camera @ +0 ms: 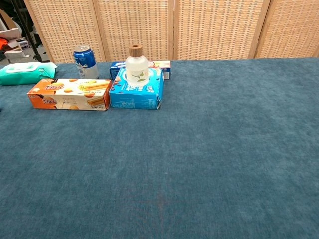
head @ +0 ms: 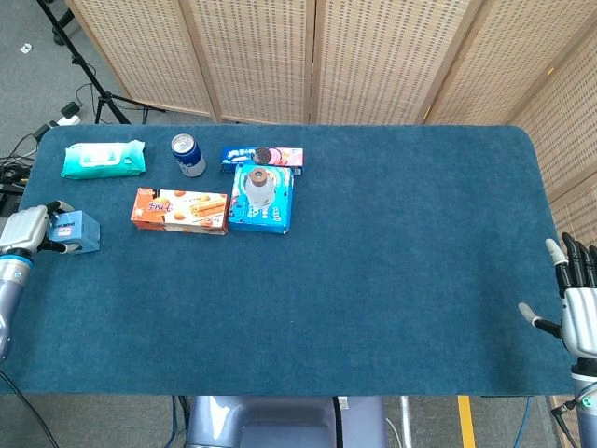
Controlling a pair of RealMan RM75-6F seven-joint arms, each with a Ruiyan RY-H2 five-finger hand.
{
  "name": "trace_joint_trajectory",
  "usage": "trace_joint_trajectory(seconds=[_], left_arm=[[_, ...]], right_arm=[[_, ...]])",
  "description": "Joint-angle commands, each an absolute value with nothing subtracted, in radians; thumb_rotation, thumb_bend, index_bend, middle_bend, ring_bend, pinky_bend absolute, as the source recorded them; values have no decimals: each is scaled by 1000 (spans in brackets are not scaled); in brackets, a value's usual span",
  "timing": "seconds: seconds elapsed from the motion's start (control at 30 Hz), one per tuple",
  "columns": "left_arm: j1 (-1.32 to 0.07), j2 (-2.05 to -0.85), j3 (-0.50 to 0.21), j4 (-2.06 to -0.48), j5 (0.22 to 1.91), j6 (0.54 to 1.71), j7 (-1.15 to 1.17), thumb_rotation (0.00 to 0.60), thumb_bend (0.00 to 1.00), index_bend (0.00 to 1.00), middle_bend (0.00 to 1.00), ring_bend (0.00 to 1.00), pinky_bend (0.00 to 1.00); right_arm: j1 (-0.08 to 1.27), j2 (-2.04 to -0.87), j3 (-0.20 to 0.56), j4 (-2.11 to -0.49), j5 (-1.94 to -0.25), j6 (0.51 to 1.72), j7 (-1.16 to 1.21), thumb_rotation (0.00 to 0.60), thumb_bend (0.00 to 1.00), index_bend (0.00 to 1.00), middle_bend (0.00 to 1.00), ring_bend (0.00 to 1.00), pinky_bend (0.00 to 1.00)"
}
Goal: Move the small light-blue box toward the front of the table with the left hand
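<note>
Reaching left hand (head: 26, 229) covers small light-blue box (head: 78, 231), fingers seemingly wrapping its left side.

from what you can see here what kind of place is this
Probably a lab or studio set up for robot trials: woven folding screens behind a blue-covered table, a light stand and cables on grey floor, grocery items like a snack box.

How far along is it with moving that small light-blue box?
Done: the left hand has reached the small light-blue box at the table's left edge. In hand: closing on it; a firm grip isn't clear. Left: bringing it to the front edge. The right hand idles, open.
</note>
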State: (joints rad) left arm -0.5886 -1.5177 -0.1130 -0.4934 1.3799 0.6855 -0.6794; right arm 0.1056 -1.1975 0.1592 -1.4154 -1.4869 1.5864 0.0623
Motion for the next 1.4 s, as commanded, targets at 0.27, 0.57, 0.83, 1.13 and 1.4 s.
trace_joint_trajectory(seconds=[0.27,0.57,0.83,1.13,1.4], left_arm=[[-465,-1162,-70,-1078,1500,1054,-656,600,211,372,618,449,365],[-489,-1132,-86,-1502,1417,1015,-272,600,212,377,618,450,365],[-496,-1189,-85,-1651,1205,981,66,600,212,377,618,449,365],[-477,-1282,-88,-1674,1098,1035,167,600,185,365,457,382,365],[-441,-1246,-48,-1712,1193,1040,76,600,0,0,0,0,43]], right_arm=[[102,-1194,154,-1428,-1506,1602,65,600,0,0,0,0,0],[97,-1179,155,-1432,-1508,1608,106,600,0,0,0,0,0],[93,-1165,159,-1430,-1506,1611,147,600,0,0,0,0,0],[87,-1157,160,-1433,-1508,1624,164,600,0,0,0,0,0],[83,-1152,161,-1436,-1510,1631,173,600,0,0,0,0,0]])
